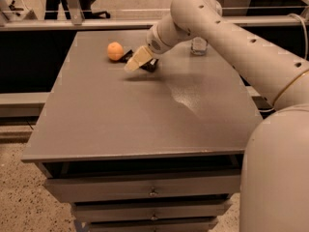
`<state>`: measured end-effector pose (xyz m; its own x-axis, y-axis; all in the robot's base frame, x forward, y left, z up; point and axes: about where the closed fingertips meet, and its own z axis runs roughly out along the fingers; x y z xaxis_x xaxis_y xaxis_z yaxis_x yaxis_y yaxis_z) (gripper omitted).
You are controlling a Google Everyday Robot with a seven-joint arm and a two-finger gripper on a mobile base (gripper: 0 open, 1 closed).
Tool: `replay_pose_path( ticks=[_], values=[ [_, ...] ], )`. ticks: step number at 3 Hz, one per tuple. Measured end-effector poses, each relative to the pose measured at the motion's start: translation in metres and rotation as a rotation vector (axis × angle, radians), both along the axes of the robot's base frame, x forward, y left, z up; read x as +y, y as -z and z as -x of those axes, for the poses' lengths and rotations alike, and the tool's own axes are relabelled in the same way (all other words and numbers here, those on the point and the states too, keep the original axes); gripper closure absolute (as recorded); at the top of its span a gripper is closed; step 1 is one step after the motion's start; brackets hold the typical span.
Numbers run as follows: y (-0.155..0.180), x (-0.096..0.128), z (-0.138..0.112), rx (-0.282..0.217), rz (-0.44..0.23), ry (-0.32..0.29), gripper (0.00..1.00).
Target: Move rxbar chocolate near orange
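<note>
Round orange (115,51) just beside black rxbar chocolate (150,67) (end effector (134,62) over it).

Single view. Position: high, at near side of tabletop (120,124), angled down, facing far edge. Range: medium; whole tabletop in frame, drawer fronts (145,190) below. Near right: robot body (277,173), close to lens; arm (231,37) reaches toward far left. Far centre-left: claw (136,61), just right of orange (115,51).

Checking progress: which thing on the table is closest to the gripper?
The rxbar chocolate, the dark flat bar directly beneath the gripper. The orange sits just beside it, and the clear bottle stands farther off near the table's back edge.
</note>
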<state>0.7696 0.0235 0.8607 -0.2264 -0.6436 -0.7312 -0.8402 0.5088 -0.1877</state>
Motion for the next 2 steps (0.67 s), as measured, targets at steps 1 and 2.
replay_pose_path(
  ticks=[1,2],
  values=[
    [-0.015,-0.029,0.015,-0.013,-0.115,0.000,0.00],
    [-0.043,-0.087,0.043,-0.051,-0.247,0.019,0.00]
  ],
)
